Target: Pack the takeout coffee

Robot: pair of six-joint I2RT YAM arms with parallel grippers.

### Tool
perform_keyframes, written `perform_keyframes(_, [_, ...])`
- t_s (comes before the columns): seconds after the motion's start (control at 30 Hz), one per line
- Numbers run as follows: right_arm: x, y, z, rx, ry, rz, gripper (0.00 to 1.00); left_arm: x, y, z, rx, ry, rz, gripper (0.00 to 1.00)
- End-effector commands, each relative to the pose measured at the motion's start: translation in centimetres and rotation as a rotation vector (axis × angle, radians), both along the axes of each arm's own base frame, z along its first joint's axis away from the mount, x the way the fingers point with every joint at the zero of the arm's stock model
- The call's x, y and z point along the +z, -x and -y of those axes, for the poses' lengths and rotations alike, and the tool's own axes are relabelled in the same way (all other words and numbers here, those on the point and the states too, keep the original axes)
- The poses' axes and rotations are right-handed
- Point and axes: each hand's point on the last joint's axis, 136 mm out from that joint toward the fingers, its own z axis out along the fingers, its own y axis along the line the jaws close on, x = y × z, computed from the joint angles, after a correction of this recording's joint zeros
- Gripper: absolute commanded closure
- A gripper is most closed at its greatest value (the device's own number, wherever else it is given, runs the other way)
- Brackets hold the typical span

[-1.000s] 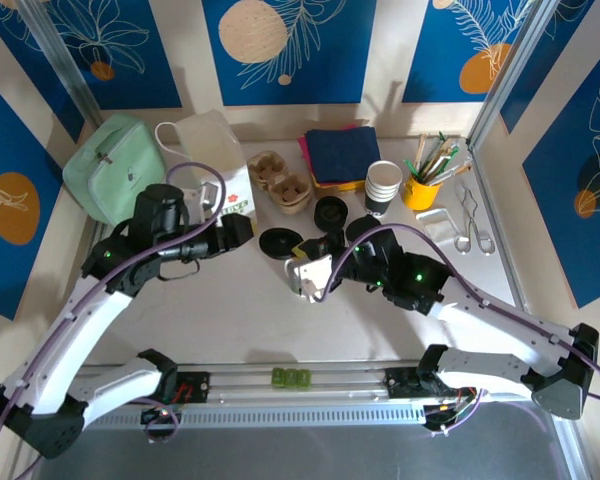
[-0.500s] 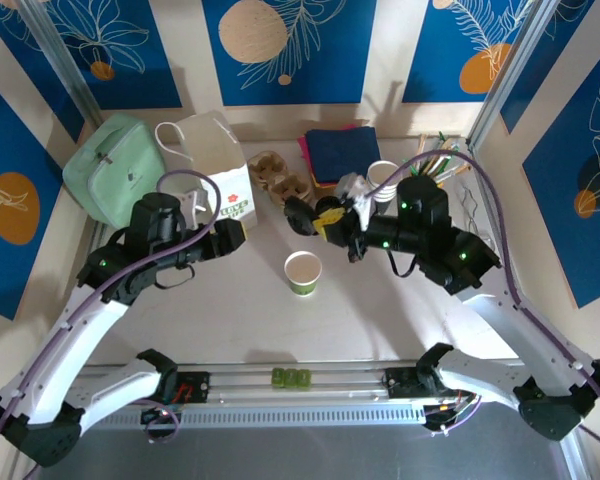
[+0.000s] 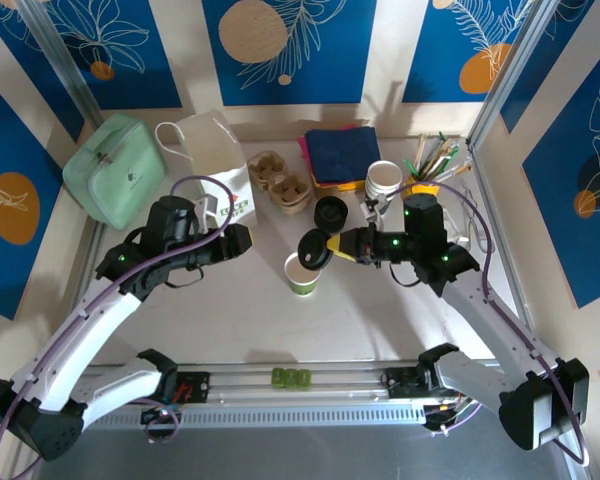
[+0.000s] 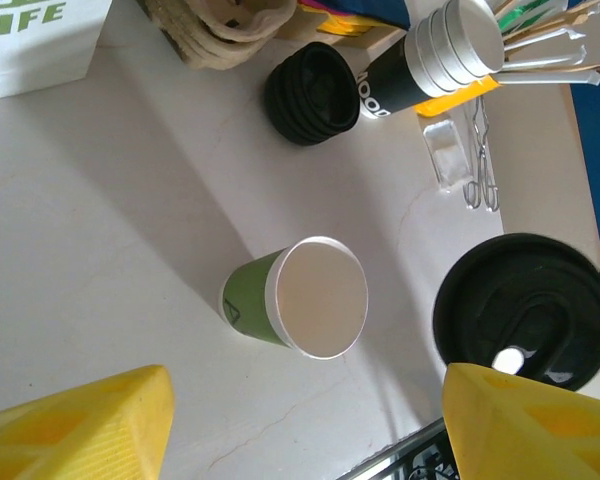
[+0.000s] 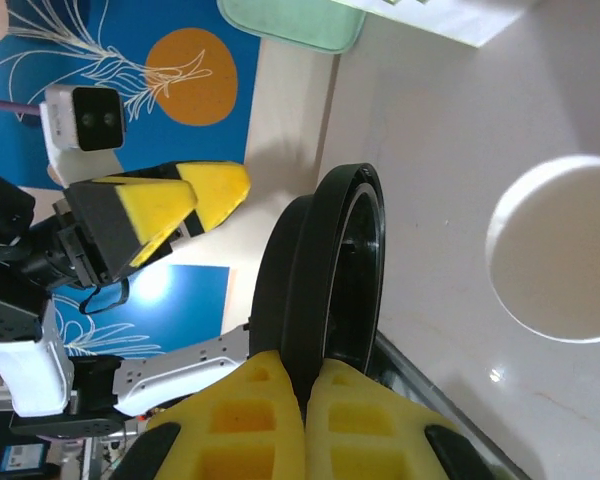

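Brings the right jaws nearer the green cup (image 3: 302, 273) than half a second ago, shut tight on the edge of a black lid (image 3: 315, 250) carried tilted just at the cup's 1 o'clock. Leaves that cup upright and open-mouthed at the middle of the bench (image 3: 250, 330). Holds the left jaws spread wide and empty at the cup's 10 o'clock. Finds the takeout coffee stack (image 3: 383, 180), white and ribbed with a dark base, standing farther out at 1 o'clock, a yellow pot of stirrers (image 3: 420, 192) at its 3 o'clock, spare black lids (image 3: 330, 212) at its 8 o'clock.
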Motion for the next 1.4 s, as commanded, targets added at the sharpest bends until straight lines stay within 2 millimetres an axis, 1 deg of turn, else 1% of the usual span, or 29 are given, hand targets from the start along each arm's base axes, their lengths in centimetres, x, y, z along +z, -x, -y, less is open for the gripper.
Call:
perform_keyframes(0.0, [0.2, 0.3, 0.1, -0.013, -0.083, -0.060, 1.00, 0.2, -0.3, 0.3, 0.002, 0.029, -0.002, 0.29])
perform_keyframes(0.27, [-2.8, -0.8, -0.1, -0.057, -0.076, -0.088, 1.00, -0.8, -0.3, 0.2, 0.014, 0.028, -0.026, 0.29])
perform_keyframes(0.5, [-4.9, -1.2, -0.9, -0.042, -0.049, -0.132, 1.00, -0.7, -0.3, 0.4, 0.016, 0.038, -0.031, 0.29])
perform_keyframes(0.7, [-6.1, -1.6, -1.2, -0.045, -0.022, -0.145, 1.00, -0.6, -0.1, 0.5, 0.010, 0.049, -0.035, 0.29])
perform_keyframes(1.17, [-8.7, -1.6, -1.2, -0.060, 0.031, -0.183, 1.00, 0.1, 0.1, 0.4, 0.011, 0.062, -0.030, 0.30])
perform_keyframes(1.37, [-9.7, -1.6, -1.3, -0.058, 0.041, -0.209, 0.93, -0.1, 0.2, 0.4, 0.008, 0.060, -0.035, 0.29])
